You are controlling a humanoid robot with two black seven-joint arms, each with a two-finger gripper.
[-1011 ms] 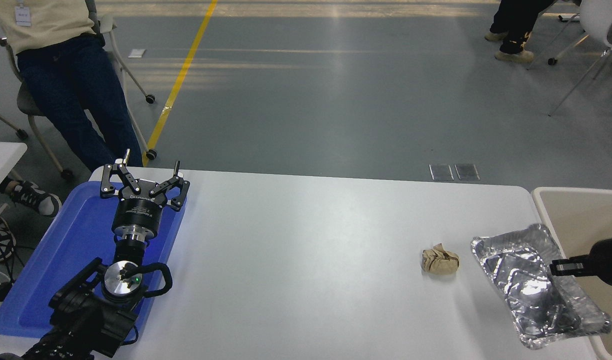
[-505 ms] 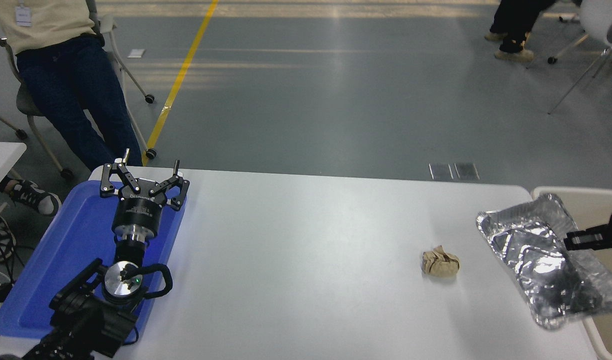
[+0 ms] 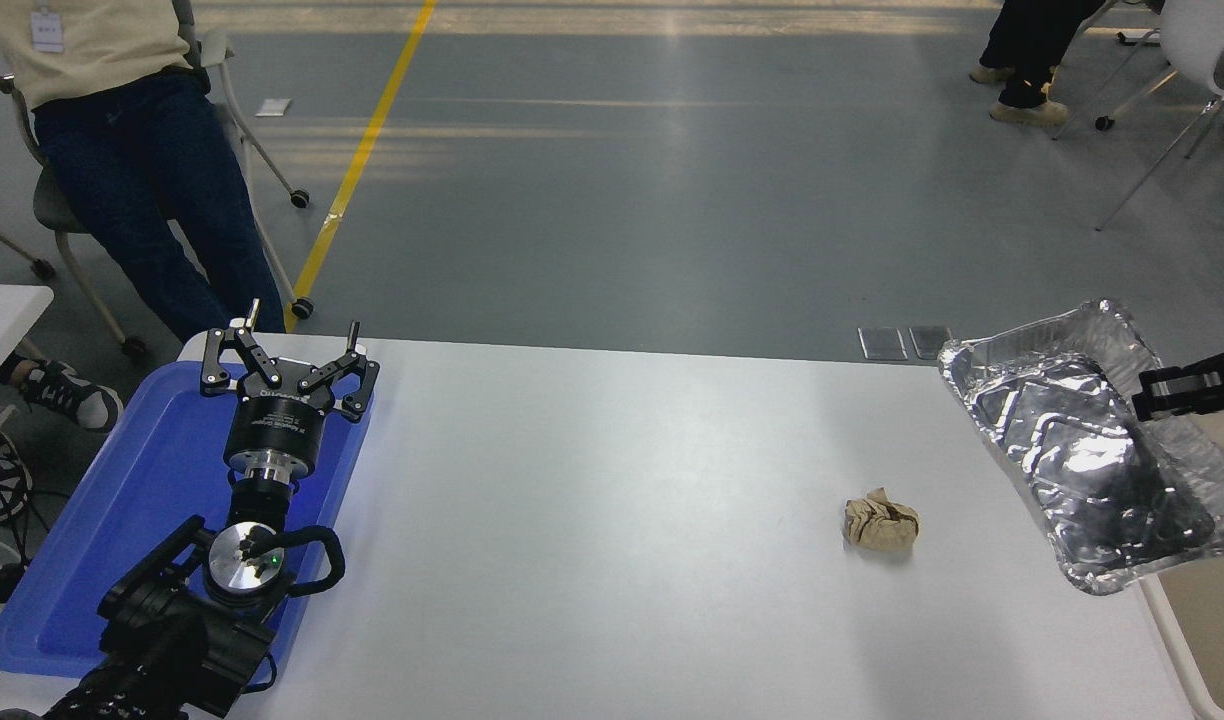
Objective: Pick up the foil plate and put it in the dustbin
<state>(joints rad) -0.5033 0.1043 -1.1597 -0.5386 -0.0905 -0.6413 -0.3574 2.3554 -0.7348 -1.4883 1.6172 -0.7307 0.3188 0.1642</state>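
The foil plate is a crinkled silver tray, lifted off the table at the far right and tilted. My right gripper comes in from the right edge and is shut on the plate's right rim. The plate hangs over the table's right end and hides most of the beige dustbin, of which only a strip shows at the lower right. My left gripper is parked open over the blue tray at the left.
A small crumpled brown paper ball lies on the white table left of the plate. A flat blue tray lies under the left arm. A person sits at the far left, another at the far right top.
My right gripper has raised the foil plate off the table, up and slightly right, over the bin. The left arm and paper ball have not moved.
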